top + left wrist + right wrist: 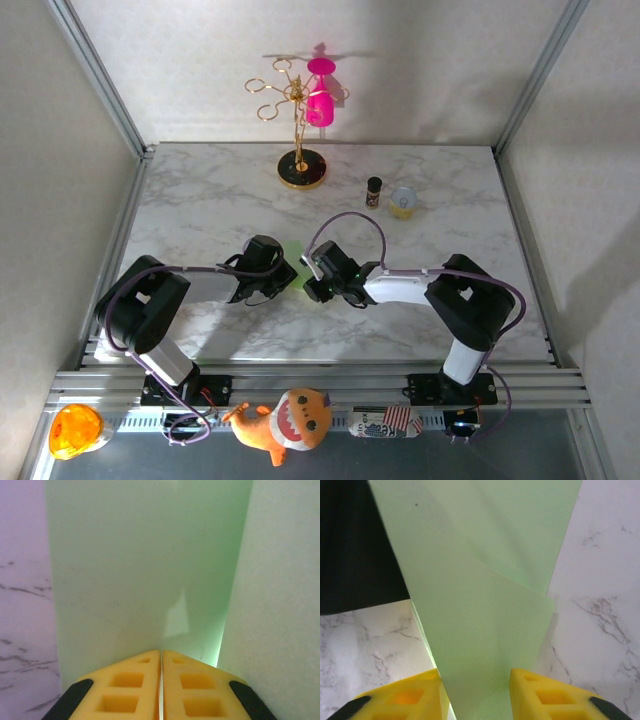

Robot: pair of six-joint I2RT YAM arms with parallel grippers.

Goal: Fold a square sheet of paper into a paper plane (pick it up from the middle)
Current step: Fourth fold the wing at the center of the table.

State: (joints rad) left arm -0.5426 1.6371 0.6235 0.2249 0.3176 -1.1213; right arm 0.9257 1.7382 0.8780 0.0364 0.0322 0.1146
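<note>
The pale green paper (296,255) lies at the middle of the marble table (200,200), folded into overlapping layers, and both grippers meet over it. In the right wrist view the paper (475,605) narrows toward my right gripper (475,672), which is open with the narrow end running between its yellow fingers (540,690). From the left wrist, the paper (140,565) stands up close in front of my left gripper (161,652), whose fingers are pressed together on a thin edge of it. Seen from above, the left gripper (288,272) and the right gripper (312,280) almost touch.
At the back stands a gold wire stand (300,168) carrying a pink cup. To its right are a small dark bottle (374,191) and a yellow-white cup (403,202). A plush toy (285,420) and an orange object (75,428) lie in front of the arm bases.
</note>
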